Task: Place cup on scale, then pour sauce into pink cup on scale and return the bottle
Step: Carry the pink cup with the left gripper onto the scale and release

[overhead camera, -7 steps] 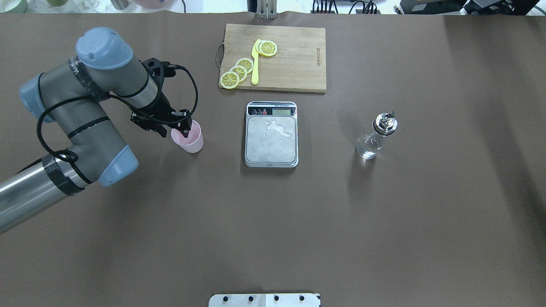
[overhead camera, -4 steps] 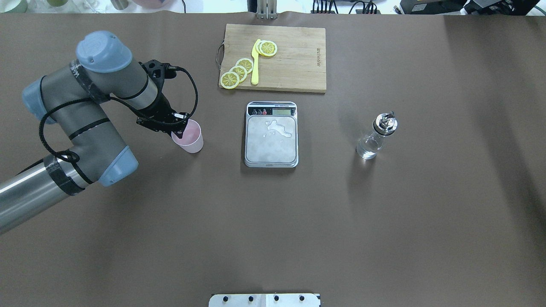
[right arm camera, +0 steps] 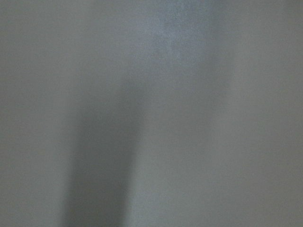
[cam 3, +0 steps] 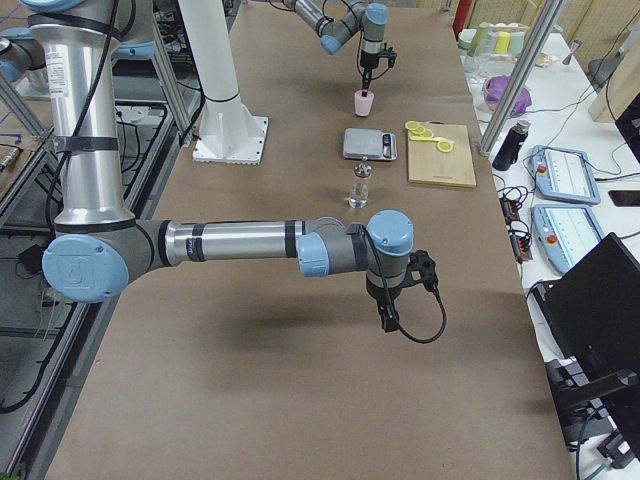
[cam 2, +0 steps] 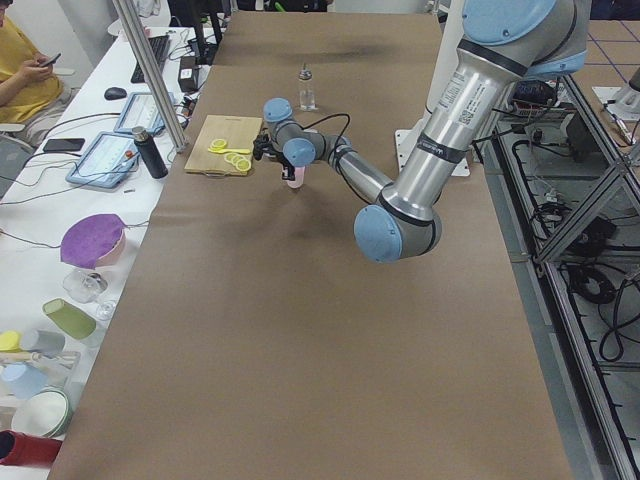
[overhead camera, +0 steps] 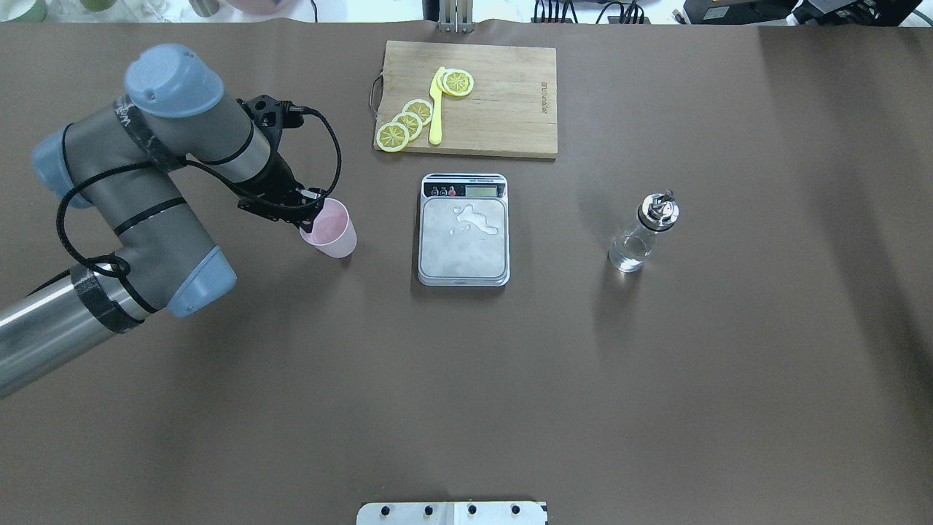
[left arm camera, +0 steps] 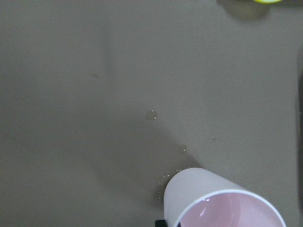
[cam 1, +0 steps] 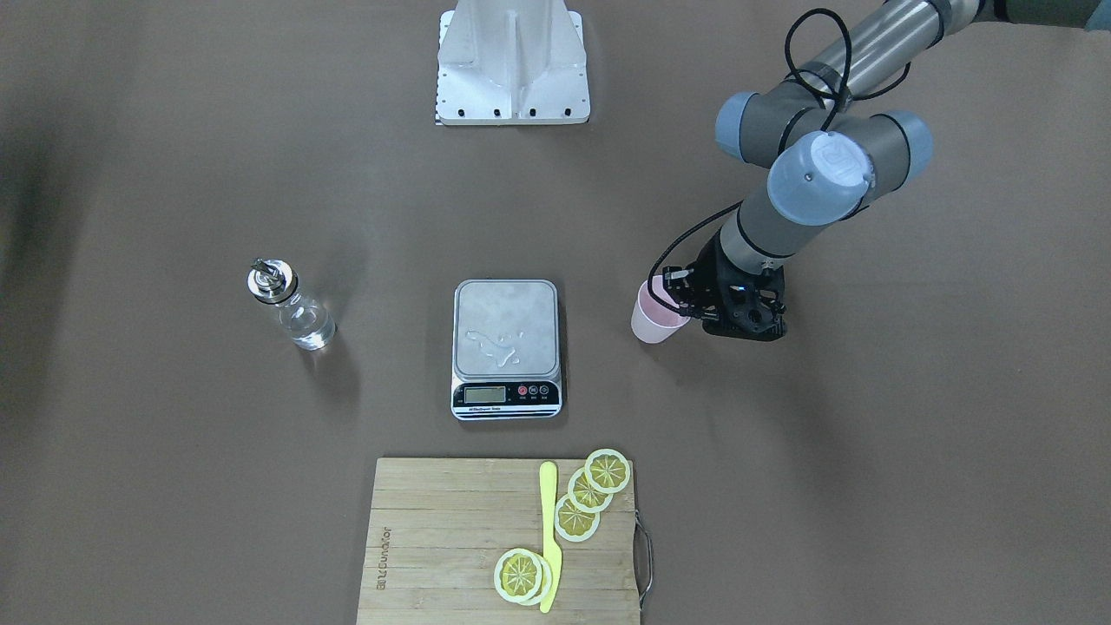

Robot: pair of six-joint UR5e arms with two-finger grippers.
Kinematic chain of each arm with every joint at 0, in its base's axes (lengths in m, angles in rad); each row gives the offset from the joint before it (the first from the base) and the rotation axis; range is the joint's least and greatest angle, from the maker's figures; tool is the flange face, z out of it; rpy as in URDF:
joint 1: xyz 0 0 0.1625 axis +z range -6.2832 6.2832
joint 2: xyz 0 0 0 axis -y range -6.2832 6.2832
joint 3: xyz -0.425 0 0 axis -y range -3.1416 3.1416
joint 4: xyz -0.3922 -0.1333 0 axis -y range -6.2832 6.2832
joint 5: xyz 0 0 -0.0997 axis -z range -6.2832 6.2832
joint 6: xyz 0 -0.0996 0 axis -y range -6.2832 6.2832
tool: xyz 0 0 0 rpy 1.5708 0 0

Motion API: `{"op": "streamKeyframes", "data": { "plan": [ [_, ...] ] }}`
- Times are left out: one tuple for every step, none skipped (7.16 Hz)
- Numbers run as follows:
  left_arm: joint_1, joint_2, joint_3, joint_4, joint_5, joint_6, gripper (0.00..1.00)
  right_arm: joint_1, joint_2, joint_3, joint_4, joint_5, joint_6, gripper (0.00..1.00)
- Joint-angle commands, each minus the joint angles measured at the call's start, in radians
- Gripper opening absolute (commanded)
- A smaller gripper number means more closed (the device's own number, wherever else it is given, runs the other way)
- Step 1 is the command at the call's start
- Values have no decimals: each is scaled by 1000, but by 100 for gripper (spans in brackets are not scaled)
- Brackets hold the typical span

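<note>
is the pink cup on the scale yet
Not on it. The cup is beside the scale, its rim pinched by the left gripper; only a few clear puddles lie on the scale.

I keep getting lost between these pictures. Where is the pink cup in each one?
Front-facing: cup right of centre, above and right of the board.
Overhead: cup left of centre, below and left of the board.
Exterior left: cup small, upper middle, right of the board.
Exterior right: cup top centre, up and left of the board.
Left wrist: cup at the bottom edge.
Right wrist: not in it.
Shared landmark: the board, in all four exterior views.
</note>
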Motion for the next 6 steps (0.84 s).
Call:
{"op": "streamKeyframes", "data": {
  "plan": [
    [-4,-125,-55,266,8,-19,0,0,-3,-3,0,1,-1,100],
    [-1,-191,-50,321,32,-109,0,0,-3,-5,0,1,-1,100],
    [2,-228,-38,324,46,-183,0,0,-4,-7,-1,1,0,100],
    [6,-286,26,317,52,-267,0,0,-6,-8,-1,1,-1,100],
    [21,-337,77,315,63,-286,0,0,-6,-8,-1,1,-1,100],
    [45,-348,82,303,87,-326,0,0,-6,-8,-1,1,0,100]
  ]
}}
